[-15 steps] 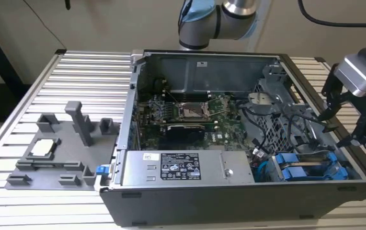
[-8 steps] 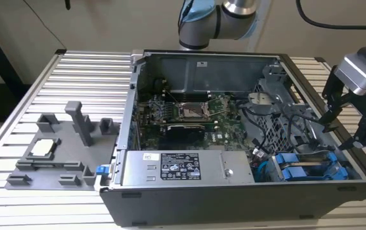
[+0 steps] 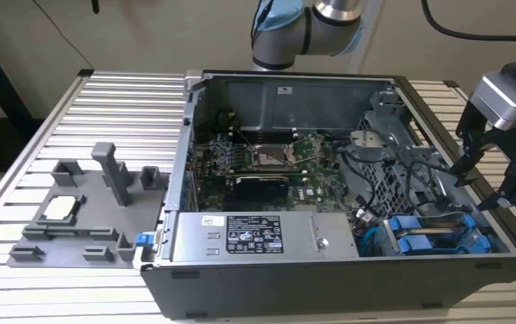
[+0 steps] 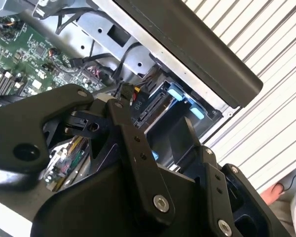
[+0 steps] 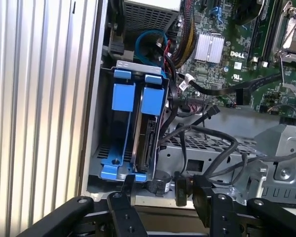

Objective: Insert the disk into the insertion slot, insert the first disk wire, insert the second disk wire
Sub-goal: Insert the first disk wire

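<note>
The disk (image 5: 145, 143) stands on edge inside the insertion slot, a drive bay (image 3: 433, 236) in the near corner of the open computer case on the exterior view's right. Bright blue carrier frames (image 5: 138, 96) cap the bay; in the second wrist view the disk's connector edge (image 4: 149, 106) shows beside a blue clip (image 4: 180, 95). My gripper (image 3: 481, 192) hangs open just above and outside that corner, with nothing between its fingers (image 5: 127, 185). A loose black disk wire with a plug end (image 5: 211, 111) lies over the metal cage beside the bay, and other black cables (image 5: 222, 143) loop near it.
The case's dark side wall (image 4: 207, 54) runs close beside the bay. A power supply (image 3: 249, 235) fills the case front, with the motherboard (image 3: 271, 158) behind it. A grey fixture (image 3: 87, 212) holding a small silver part stands on the slatted table (image 3: 114, 101) at the exterior view's left.
</note>
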